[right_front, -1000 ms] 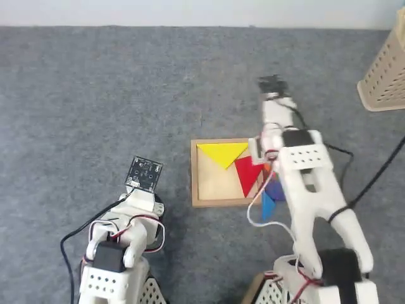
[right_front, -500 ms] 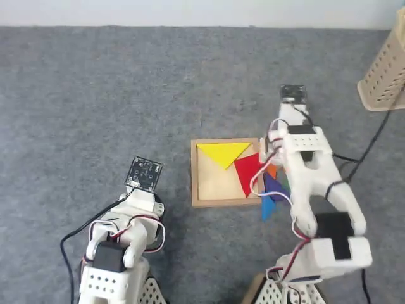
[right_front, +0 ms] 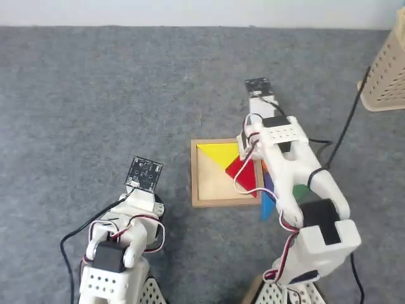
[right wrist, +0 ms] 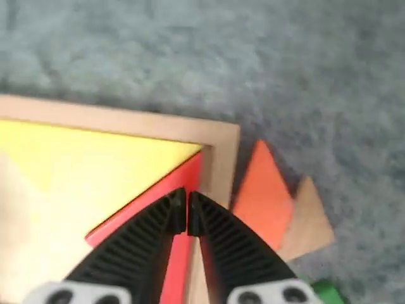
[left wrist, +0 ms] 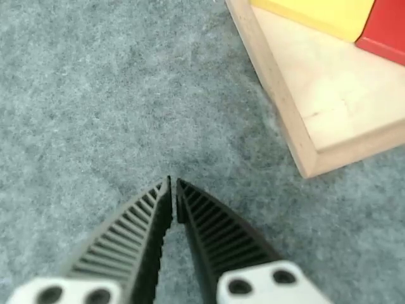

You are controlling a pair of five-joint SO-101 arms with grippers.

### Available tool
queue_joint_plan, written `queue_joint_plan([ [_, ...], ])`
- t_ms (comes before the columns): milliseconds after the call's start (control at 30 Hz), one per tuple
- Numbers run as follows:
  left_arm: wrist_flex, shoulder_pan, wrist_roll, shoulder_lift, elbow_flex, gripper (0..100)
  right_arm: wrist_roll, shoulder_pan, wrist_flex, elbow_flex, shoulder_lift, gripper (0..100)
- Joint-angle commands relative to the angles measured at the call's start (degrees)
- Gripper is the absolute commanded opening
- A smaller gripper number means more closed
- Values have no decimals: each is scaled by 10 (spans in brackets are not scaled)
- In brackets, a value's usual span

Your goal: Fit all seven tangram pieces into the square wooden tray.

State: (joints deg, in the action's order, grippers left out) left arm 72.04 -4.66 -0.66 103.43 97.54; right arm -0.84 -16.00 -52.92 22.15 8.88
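The square wooden tray (right_front: 204,196) lies mid-table with a yellow triangle (right_front: 217,154) and a red triangle (right_front: 245,179) inside. My right gripper (right wrist: 186,204) is shut, empty, its tips just over the red triangle (right wrist: 133,212) by the tray's far right corner (right wrist: 221,136), beside the yellow triangle (right wrist: 88,158). Outside that wall lie an orange triangle (right wrist: 262,193), a wood-coloured piece (right wrist: 311,221) and a green piece (right wrist: 330,292). A blue piece (right_front: 267,206) and the green piece (right_front: 300,189) peek from under the right arm. My left gripper (left wrist: 174,185) is shut over bare carpet, short of the tray's near left corner (left wrist: 302,147).
Grey carpet covers the table. A pale perforated basket (right_front: 387,69) stands at the far right edge. The right arm (right_front: 285,158) spans the tray's right side and hides part of the loose pieces. Open carpet lies left of and beyond the tray.
The right arm swung out to the right, then back left, so its gripper now sits over the tray's far right corner. The left arm has stayed still.
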Motion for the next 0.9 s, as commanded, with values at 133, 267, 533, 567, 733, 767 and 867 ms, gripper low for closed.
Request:
queue_joint_plan([
  [133,4,2,4,11,-10,12,34,-1,-28,7,-73,7],
  [267,4,2,4,11,-10,12,75,-42,-15,46,-85,7],
  [533,4,2,4,11,-10,12,78,17,3,41,-34,7],
  [567,4,2,4,11,-10,12,78,28,3,40,-33,7],
  [733,4,2,4,11,-10,12,78,47,3,39,-50,9],
  [767,4,2,4,11,-10,12,78,47,-2,39,-60,9],
  [867,4,2,4,11,-10,12,78,49,-26,38,-110,9],
])
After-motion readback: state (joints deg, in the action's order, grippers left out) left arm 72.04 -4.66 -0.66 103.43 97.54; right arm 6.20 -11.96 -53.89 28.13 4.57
